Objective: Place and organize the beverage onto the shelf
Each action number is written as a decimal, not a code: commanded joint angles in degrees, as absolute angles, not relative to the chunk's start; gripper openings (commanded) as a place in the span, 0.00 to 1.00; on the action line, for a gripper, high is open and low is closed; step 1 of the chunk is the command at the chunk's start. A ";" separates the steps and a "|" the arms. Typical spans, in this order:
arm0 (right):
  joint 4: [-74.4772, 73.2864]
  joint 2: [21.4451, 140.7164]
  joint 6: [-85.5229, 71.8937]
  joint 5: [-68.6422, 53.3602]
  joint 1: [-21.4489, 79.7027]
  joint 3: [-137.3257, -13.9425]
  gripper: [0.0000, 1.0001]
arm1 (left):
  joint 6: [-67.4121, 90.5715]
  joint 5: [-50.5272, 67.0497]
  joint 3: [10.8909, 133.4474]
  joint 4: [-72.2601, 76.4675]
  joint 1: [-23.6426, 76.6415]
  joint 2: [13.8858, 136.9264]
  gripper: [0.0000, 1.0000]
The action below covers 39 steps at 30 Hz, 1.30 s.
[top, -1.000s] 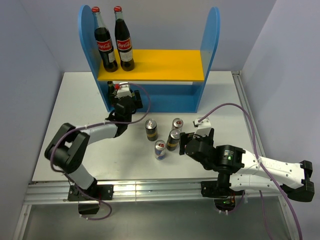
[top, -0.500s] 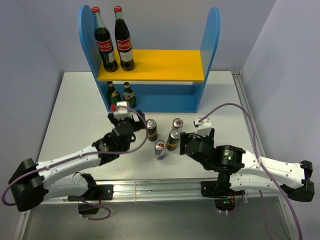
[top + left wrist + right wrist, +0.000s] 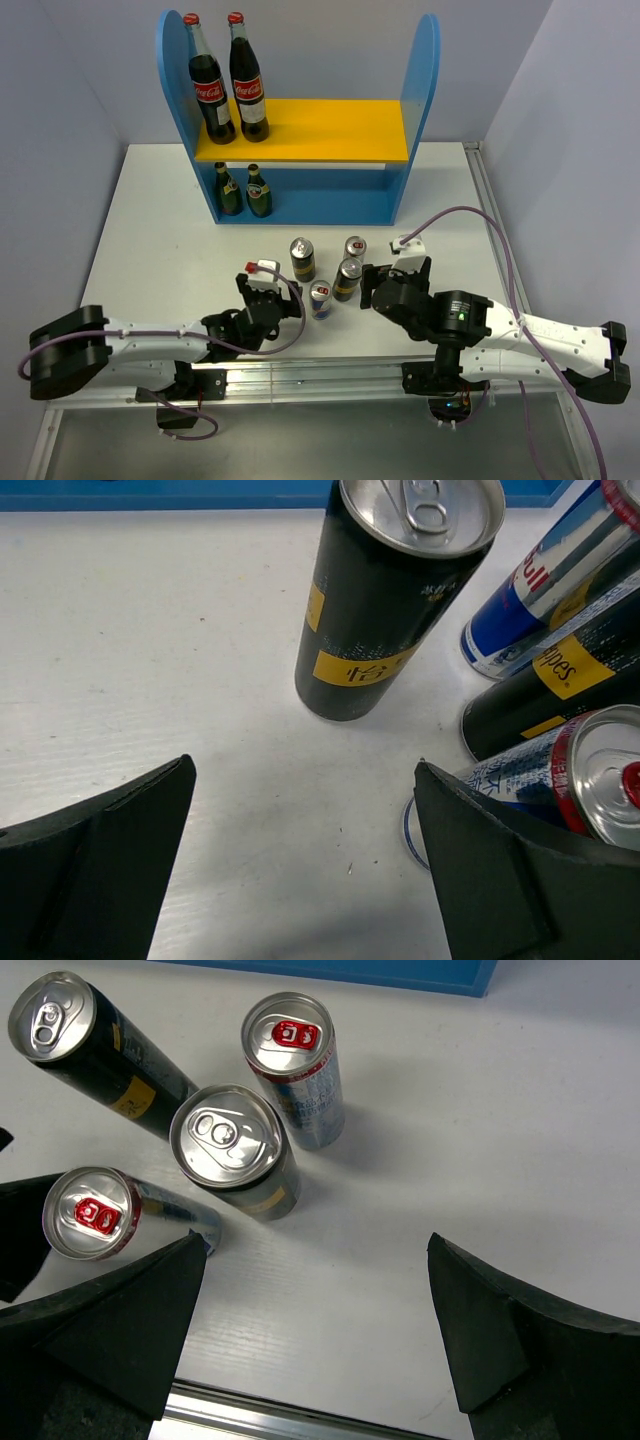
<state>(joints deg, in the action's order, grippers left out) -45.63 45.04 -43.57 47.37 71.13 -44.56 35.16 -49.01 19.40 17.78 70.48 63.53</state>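
The left jaws and right jaws gaped wide, empty. The left should straddle the dark can (image 3: 390,590) squarely, clear of the slim can (image 3: 575,785).

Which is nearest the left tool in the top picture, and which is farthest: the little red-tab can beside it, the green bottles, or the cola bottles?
Starting from the left tool:
1. The little red-tab can, just to its right on the table.
2. The green bottles, farther back on the lower tier of the shelf.
3. The cola bottles, farthest back, up on the yellow board.
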 commanded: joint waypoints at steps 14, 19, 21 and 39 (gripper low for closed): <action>-46.67 44.30 -45.35 50.01 72.60 -45.09 0.99 | 28.22 -47.73 25.22 42.09 66.80 83.84 0.97; -46.67 44.12 -45.44 50.10 73.04 -45.09 0.99 | 25.67 -44.75 28.47 44.12 63.99 88.05 0.96; -46.58 44.03 -45.44 50.10 73.21 -45.00 0.99 | 25.31 -43.77 29.97 44.64 62.93 89.20 0.96; -45.97 44.12 -44.65 49.83 73.30 -45.00 0.99 | 24.08 -41.75 35.68 43.77 58.62 96.16 0.10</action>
